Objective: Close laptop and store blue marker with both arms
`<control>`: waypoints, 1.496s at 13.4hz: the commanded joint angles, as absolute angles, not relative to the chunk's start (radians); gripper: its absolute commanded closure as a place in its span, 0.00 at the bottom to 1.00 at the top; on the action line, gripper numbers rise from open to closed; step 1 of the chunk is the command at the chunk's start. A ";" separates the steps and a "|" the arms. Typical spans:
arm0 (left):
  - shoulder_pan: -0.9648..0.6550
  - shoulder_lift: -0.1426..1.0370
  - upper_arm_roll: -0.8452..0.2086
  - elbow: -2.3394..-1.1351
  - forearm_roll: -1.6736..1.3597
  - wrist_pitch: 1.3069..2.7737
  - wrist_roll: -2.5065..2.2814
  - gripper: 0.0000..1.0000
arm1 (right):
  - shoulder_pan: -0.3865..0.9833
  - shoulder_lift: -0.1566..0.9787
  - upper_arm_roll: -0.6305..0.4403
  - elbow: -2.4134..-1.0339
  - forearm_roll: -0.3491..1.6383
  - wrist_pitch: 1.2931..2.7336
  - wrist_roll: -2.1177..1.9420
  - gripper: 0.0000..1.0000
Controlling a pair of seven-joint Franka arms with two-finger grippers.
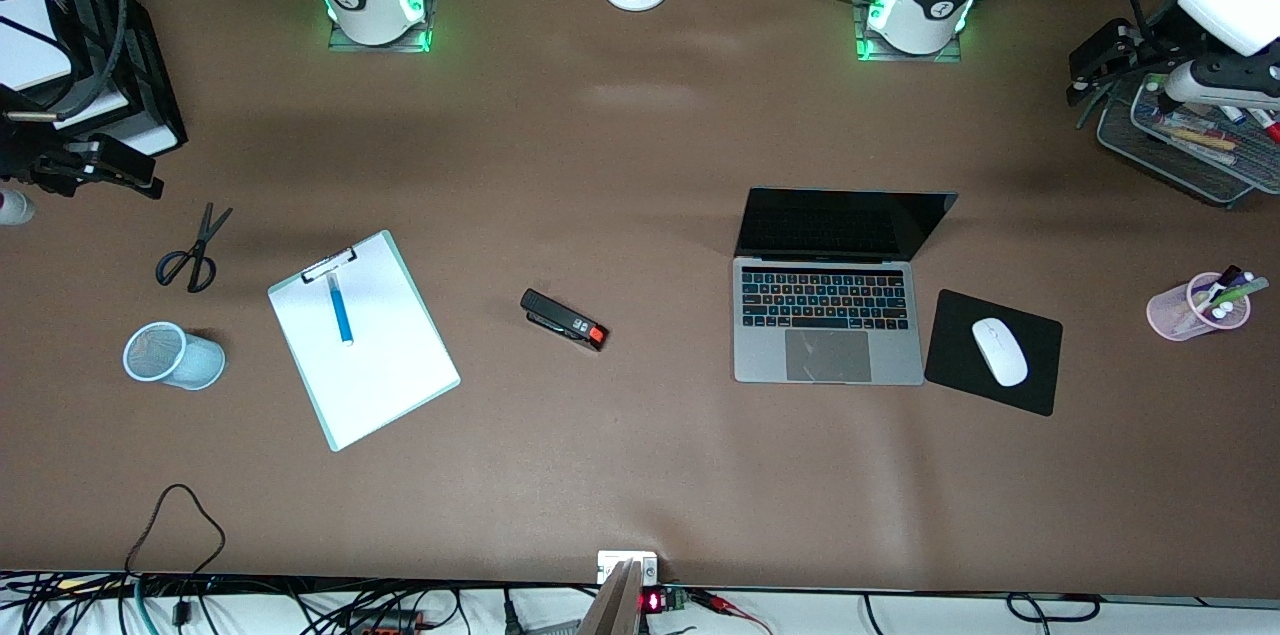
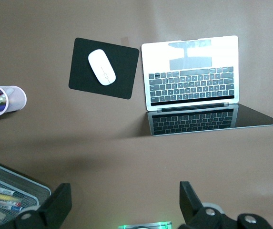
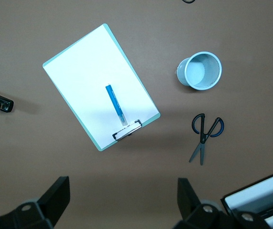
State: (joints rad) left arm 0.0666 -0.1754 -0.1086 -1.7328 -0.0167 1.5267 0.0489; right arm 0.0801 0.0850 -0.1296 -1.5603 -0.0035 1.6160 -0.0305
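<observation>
One laptop (image 1: pixel 828 315) sits open on the table (image 1: pixel 640 475) toward the left arm's end, its screen upright and dark, with one black mouse pad (image 1: pixel 995 352) just beside it carrying one white mouse (image 1: pixel 1000 351). One blue marker (image 1: pixel 339 308) lies on the white sheet of one clipboard (image 1: pixel 362 339) toward the right arm's end. Near the clipboard are one pair of scissors (image 1: pixel 192 253) and one pale blue mesh cup (image 1: pixel 172 355) standing upright. One black stapler (image 1: pixel 563 319) lies between clipboard and laptop. One pink cup (image 1: pixel 1197 306) holds several markers. The left gripper (image 2: pixel 123 205) hangs over the table beside a wire tray (image 1: pixel 1180 137), fingers spread and empty. The right gripper (image 3: pixel 122 202) hangs over the table near the scissors, fingers likewise spread and empty.
</observation>
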 commanded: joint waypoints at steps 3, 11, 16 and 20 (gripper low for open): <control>0.074 -0.164 -0.110 -1.704 -0.023 1.506 0.071 0.00 | 0.078 0.075 -0.126 -1.563 -0.015 1.618 -0.014 0.00; 0.060 -0.101 -0.140 -1.677 -0.037 1.373 0.049 0.00 | 0.080 0.121 -0.126 -1.563 -0.008 1.678 -0.012 0.00; 0.060 -0.069 -0.248 -1.710 -0.037 1.301 -0.152 0.00 | 0.083 0.147 -0.126 -1.562 -0.002 1.739 -0.011 0.00; 0.061 -0.071 -0.319 -1.816 -0.046 1.313 -0.231 0.00 | 0.086 0.184 -0.124 -1.560 0.009 1.750 -0.026 0.00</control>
State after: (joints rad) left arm 0.0553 -0.0625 -0.2909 -1.7719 -0.0186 1.3127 -0.1860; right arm 0.0821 0.1745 -0.1281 -1.5634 -0.0002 1.7435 -0.0302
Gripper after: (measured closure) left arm 0.000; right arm 0.000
